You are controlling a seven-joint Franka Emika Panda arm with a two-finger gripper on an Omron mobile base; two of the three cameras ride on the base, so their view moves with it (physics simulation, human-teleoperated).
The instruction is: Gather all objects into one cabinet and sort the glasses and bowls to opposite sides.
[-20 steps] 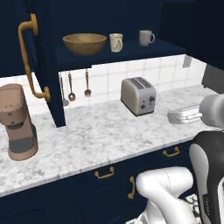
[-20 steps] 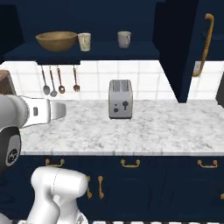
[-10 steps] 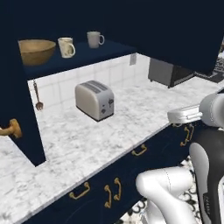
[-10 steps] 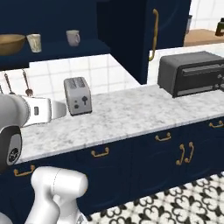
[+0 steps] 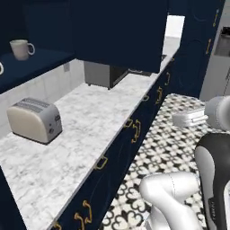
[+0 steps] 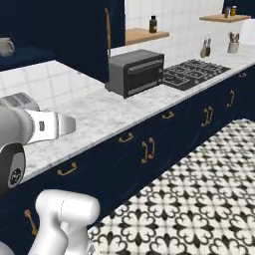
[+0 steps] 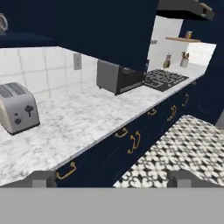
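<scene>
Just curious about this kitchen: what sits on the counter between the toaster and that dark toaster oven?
Nothing: between the toaster and the toaster oven there is bare marble counter, as the hand view shows.

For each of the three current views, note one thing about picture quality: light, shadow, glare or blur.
Left base view: the grey-white mug is soft-edged against a dark, shadowed shelf. Right base view: the white wall tiles look washed out, while the toaster oven stays crisp. Hand view: the toaster is evenly lit, with no glare on the marble counter.

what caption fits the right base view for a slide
Dark grey toaster oven on the white marble counter beside a black gas hob.
</scene>
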